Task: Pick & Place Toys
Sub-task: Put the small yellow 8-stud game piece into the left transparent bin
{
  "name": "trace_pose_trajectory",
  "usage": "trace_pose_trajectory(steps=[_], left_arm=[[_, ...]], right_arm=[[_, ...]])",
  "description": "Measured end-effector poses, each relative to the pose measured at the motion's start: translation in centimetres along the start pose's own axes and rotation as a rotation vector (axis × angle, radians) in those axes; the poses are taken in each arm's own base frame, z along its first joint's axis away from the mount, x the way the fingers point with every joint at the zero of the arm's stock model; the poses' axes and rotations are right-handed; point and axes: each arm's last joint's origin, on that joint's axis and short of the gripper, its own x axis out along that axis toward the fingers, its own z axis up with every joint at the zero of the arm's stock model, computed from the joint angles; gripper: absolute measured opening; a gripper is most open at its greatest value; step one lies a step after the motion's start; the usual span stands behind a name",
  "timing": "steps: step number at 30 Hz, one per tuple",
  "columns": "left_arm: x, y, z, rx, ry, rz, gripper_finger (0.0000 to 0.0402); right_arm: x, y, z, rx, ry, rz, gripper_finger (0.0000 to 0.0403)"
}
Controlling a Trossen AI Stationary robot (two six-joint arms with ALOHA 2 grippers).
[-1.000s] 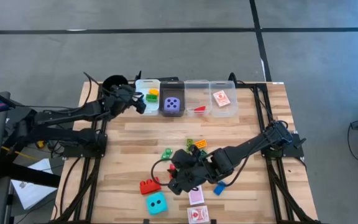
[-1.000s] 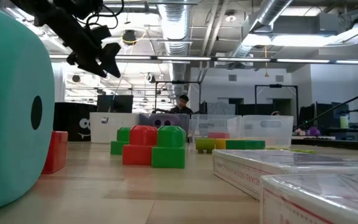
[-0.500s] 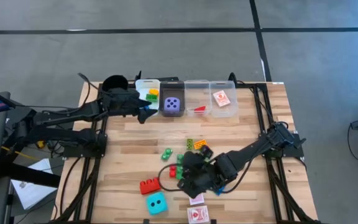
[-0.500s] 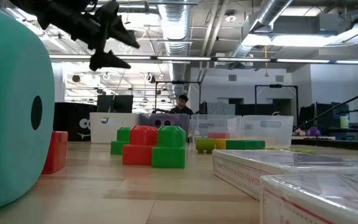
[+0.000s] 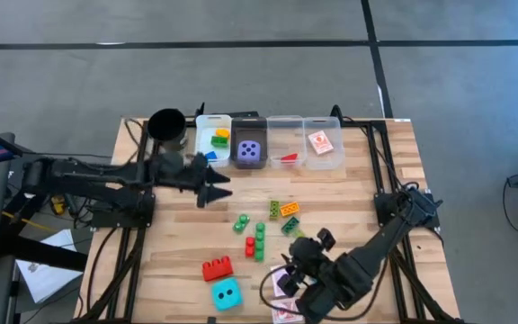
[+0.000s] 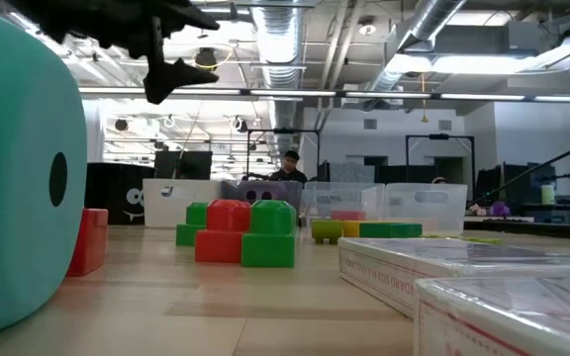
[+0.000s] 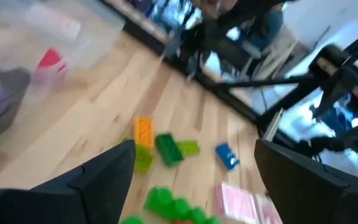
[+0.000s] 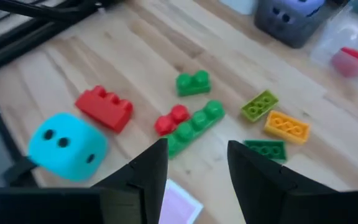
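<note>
- My left gripper has left the row of bins and now hangs over the bare boards in front of them, nose toward the loose toys. Fingers wide apart, nothing between them in my left wrist view.
- Meaning: that drop looks finished; I judge the arm is free for another brick.
- My right gripper has drawn back from the brick cluster to the table's near edge, above the red-white cards. Fingers partly parted, nothing between them.
- Still on the table: red brick, cyan die, green bricks, the green-orange-yellow group, a blue brick seen from my left wrist.
- Already binned: purple die, yellow and green bricks, one red piece, one card.
- Writing: none legible; card backs show only a red pattern.
</note>
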Motion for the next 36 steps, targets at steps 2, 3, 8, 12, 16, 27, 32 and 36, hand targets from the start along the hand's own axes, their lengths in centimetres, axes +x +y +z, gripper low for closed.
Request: trace_pose_trajectory(steps=[2,3,8,12,16,27,32,36], left_arm=[[0.1,-0.8,-2.2,-0.003,-0.039,0.007,0.0316],[0.0,-0.9,-3.5,-0.011,-0.046,0.011,0.0314],[-1.4,-0.3,-9.5,-0.152,-0.106,0.021,0.0305],[-2.7,0.8,-11.9,-0.257,-0.160,-0.025,0.0303],[-3.4,2.1,-13.2,-0.269,-0.146,-0.019,0.0305],[-3.4,2.6,-13.8,-0.248,-0.114,0.015,0.0308],[-3.4,2.5,-13.7,-0.254,-0.123,0.006,0.0308],[-3.4,2.5,-13.6,-0.255,-0.125,0.005,0.0310]], right_arm=[[-0.1,0.2,-0.1,0.008,-0.001,0.013,0.0161],[-0.1,0.2,-0.1,0.008,-0.001,0.013,0.0161],[0.8,-0.6,0.2,0.006,0.013,-0.056,0.0161],[1.4,-1.6,0.5,-0.019,0.048,-0.130,0.0161],[1.4,-2.0,0.6,-0.038,0.049,-0.169,0.0161],[6.4,-1.8,-3.8,0.114,0.024,-0.038,0.0149],[9.1,-2.5,-5.3,0.073,0.101,0.231,0.0130],[9.3,-4.5,-4.1,0.011,0.132,0.297,0.0124]])
